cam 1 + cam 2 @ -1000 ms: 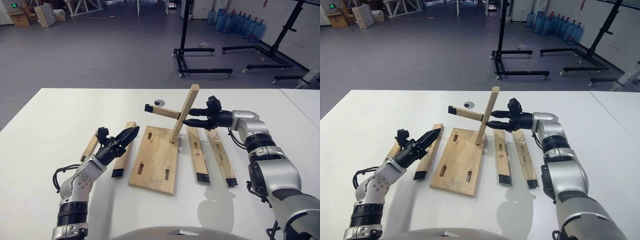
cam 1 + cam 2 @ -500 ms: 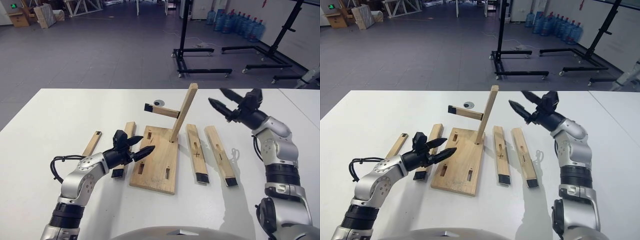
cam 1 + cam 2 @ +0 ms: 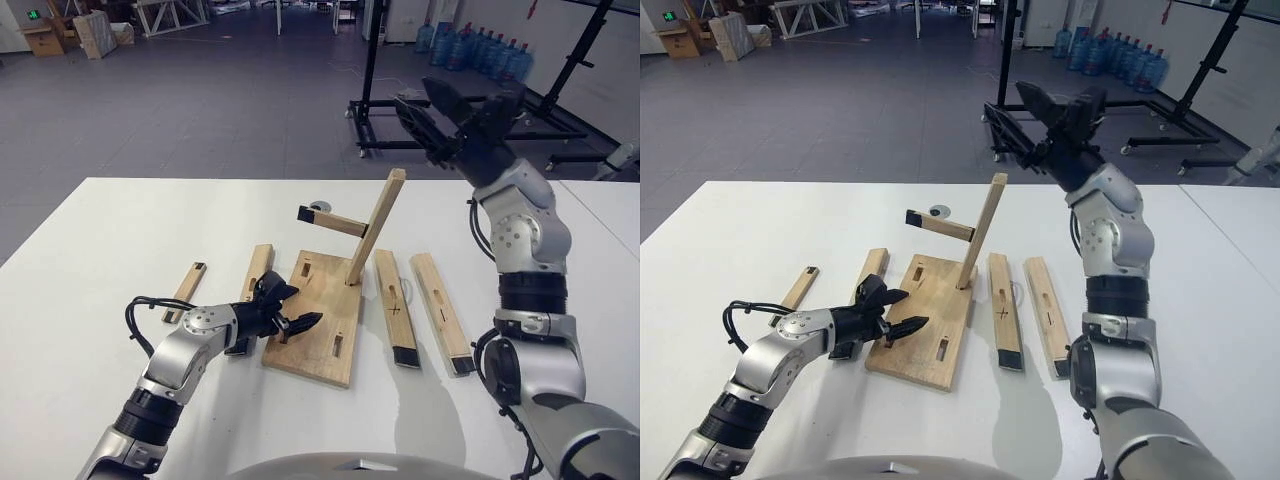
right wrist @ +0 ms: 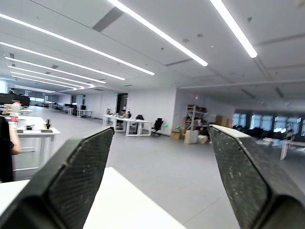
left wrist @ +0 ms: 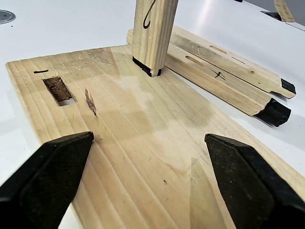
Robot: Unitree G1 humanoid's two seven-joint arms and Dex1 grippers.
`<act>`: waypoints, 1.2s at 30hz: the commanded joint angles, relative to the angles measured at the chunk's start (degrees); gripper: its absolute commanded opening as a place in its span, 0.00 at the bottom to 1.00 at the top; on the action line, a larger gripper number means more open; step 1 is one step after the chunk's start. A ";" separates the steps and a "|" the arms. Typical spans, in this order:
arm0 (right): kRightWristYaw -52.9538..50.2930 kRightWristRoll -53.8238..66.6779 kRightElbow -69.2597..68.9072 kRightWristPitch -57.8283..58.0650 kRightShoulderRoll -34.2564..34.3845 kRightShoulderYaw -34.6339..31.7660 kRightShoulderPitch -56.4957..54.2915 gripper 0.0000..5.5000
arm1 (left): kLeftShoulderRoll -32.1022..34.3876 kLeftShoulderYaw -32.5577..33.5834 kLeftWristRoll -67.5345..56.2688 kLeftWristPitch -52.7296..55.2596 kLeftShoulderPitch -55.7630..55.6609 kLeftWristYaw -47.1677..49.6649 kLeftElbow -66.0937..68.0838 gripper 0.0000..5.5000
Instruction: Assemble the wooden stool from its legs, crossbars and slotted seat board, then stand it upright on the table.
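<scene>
Down on the counter (image 3: 120, 230), the seat board (image 3: 325, 310) lies flat, slots facing up. One leg (image 3: 375, 228) is planted in the far slot on the right side, leaning a touch. A crossbar (image 3: 335, 222) juts out from it toward the left, its free end hanging in the air.

The left hand (image 5: 148, 138) sits low over the near end of the board, fingers spread wide with nothing between them. Whether the pads actually touch the wood, I can't tell. The right hand (image 3: 416, 95) is way up high, well clear of the parts, partly open and carrying nothing.

Two loose legs (image 3: 393, 305) (image 3: 440, 310) lie side by side just right of the board. Another leg (image 3: 260, 265) lies along its left edge, and a shorter stick (image 3: 182, 290) rests further left.

By my reading, this is early days: one leg in, three slots open. The left hand looks placed to steady the board. The next move calls for the right hand to drop onto the nearest loose leg, close on it, stand it up and line its tenon with an open slot without knocking the leaning leg.
</scene>
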 commanded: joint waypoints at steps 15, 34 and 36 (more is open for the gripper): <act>3.79 -13.04 8.26 11.31 1.56 17.11 2.29 0.66 | -2.27 -2.18 2.07 2.49 3.71 1.76 5.62 0.78; -13.56 7.43 -20.12 17.98 1.39 -4.46 -0.66 0.66 | -2.90 -1.20 1.89 2.54 3.95 2.25 6.33 0.78; -13.25 5.65 -17.99 17.38 0.23 -4.04 0.53 0.66 | -2.97 -1.21 1.99 2.36 3.81 2.20 6.59 0.78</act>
